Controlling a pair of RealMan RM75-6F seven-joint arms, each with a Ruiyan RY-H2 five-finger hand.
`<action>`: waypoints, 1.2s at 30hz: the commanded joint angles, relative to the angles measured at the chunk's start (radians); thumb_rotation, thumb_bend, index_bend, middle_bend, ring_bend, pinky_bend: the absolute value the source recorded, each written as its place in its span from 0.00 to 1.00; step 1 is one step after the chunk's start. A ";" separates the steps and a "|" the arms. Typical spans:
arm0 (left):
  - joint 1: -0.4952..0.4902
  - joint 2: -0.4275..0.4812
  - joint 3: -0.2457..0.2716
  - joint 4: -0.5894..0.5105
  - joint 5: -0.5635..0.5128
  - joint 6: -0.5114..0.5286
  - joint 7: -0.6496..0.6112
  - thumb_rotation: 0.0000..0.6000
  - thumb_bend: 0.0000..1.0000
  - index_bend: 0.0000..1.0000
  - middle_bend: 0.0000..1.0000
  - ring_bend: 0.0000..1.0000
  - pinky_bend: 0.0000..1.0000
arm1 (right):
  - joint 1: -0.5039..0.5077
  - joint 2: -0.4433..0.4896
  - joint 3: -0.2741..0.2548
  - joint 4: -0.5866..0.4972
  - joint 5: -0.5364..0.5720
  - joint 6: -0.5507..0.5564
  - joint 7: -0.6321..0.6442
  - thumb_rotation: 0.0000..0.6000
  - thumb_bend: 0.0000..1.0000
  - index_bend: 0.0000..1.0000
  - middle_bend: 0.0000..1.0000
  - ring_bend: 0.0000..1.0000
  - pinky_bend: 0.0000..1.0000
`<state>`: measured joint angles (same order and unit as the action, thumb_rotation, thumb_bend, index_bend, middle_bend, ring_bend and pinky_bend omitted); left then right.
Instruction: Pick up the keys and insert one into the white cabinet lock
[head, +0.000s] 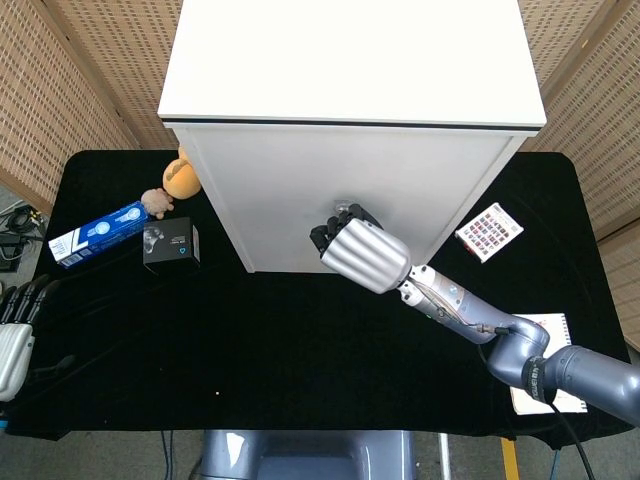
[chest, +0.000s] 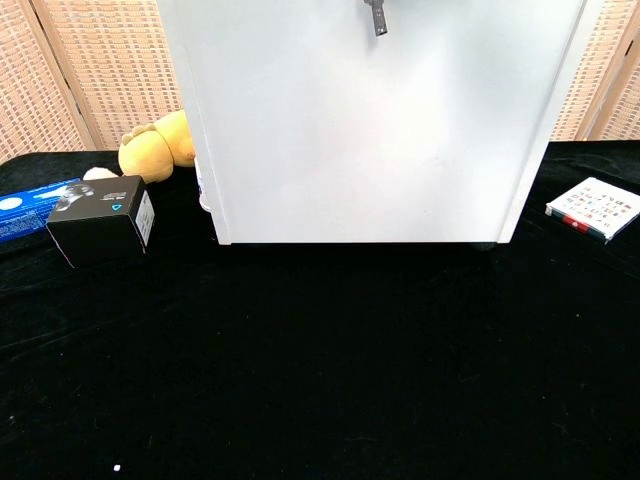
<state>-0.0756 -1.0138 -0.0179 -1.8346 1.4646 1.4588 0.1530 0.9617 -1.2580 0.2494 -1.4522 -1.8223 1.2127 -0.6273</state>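
The white cabinet (head: 350, 70) stands at the back of the black table, and its front panel (chest: 400, 130) fills the chest view. My right hand (head: 362, 252) is pressed up against that front, fingers curled around the keys (head: 344, 208) at the spot where a silver lock part shows. In the chest view one dark key (chest: 377, 18) hangs at the top edge of the panel; the hand itself lies above that frame. The lock is mostly hidden behind the fingers. My left hand (head: 14, 335) hangs in the air by the table's left front edge, fingers apart and holding nothing.
Left of the cabinet lie a blue box (head: 98, 232), a black box (head: 171, 245) and a yellow plush toy (head: 178, 178). A small patterned card pack (head: 489, 231) sits to the right, and a notebook (head: 545, 360) lies under my right forearm.
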 joint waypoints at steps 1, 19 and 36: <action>0.000 0.000 0.000 0.000 0.000 0.000 0.001 1.00 0.00 0.00 0.00 0.00 0.00 | -0.001 -0.002 0.000 -0.001 0.004 -0.004 -0.006 1.00 0.59 0.72 0.88 0.94 1.00; 0.001 0.002 -0.001 -0.001 0.002 0.004 -0.001 1.00 0.00 0.00 0.00 0.00 0.00 | -0.014 0.000 0.001 0.000 0.032 -0.008 -0.029 1.00 0.58 0.72 0.88 0.94 1.00; 0.000 -0.005 -0.002 -0.002 -0.003 0.001 0.017 1.00 0.00 0.00 0.00 0.00 0.00 | -0.030 0.018 -0.010 0.019 0.021 0.018 0.000 1.00 0.58 0.72 0.88 0.94 1.00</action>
<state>-0.0760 -1.0193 -0.0201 -1.8361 1.4615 1.4600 0.1696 0.9315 -1.2402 0.2395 -1.4337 -1.8009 1.2307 -0.6273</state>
